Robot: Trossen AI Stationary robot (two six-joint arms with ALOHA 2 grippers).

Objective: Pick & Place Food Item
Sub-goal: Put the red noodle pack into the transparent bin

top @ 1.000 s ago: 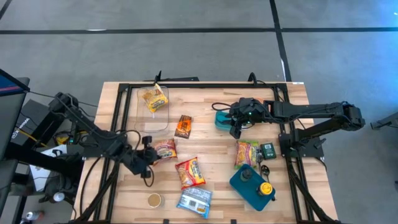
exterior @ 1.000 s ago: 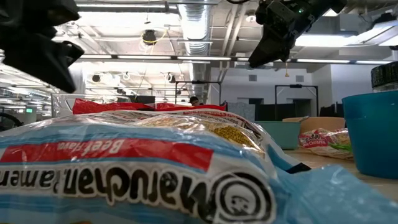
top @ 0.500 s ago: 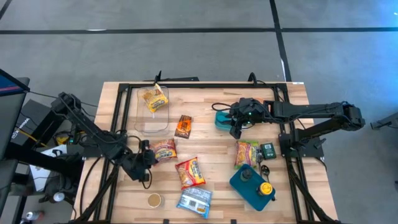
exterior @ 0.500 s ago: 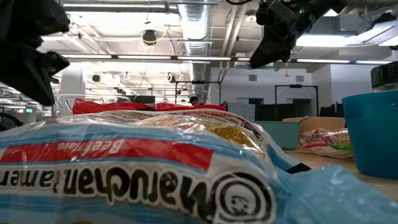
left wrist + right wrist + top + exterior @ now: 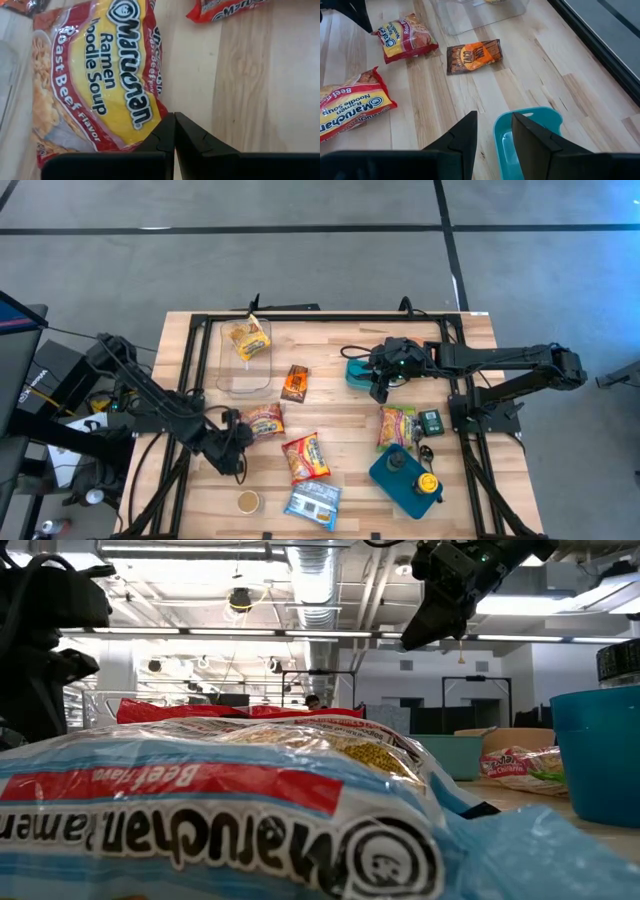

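Note:
A red and yellow roast beef ramen packet (image 5: 265, 420) lies flat on the wooden table left of centre, and it also shows in the left wrist view (image 5: 95, 80). My left gripper (image 5: 233, 448) is shut, low at the packet's near left corner (image 5: 150, 127). My right gripper (image 5: 380, 385) is open, up in the air over the rim of a teal bowl (image 5: 530, 135) at the table's far right. One of its fingers is over the bowl's inside and one is outside. In the low view, my right gripper (image 5: 440, 610) hangs well above the table. My left gripper has its shut fingertips (image 5: 174, 122) at the roast beef packet's near corner (image 5: 152, 112), coming in low from the table's near left side. I cannot tell whether they touch the packet. The packet lies flat on the table.
A clear tub (image 5: 243, 360) at the far left holds a ramen packet (image 5: 247, 338). A brown snack packet (image 5: 295, 383), a red ramen packet (image 5: 306, 457), a blue ramen packet (image 5: 313, 503), a green packet (image 5: 397, 427), a blue tray with a bottle (image 5: 405, 480) and a small tin (image 5: 248, 501) lie around.
My left gripper has gone down and a little toward the table's near edge, ending low beside the roast beef ramen packet. My right gripper has kept still over the teal bowl.

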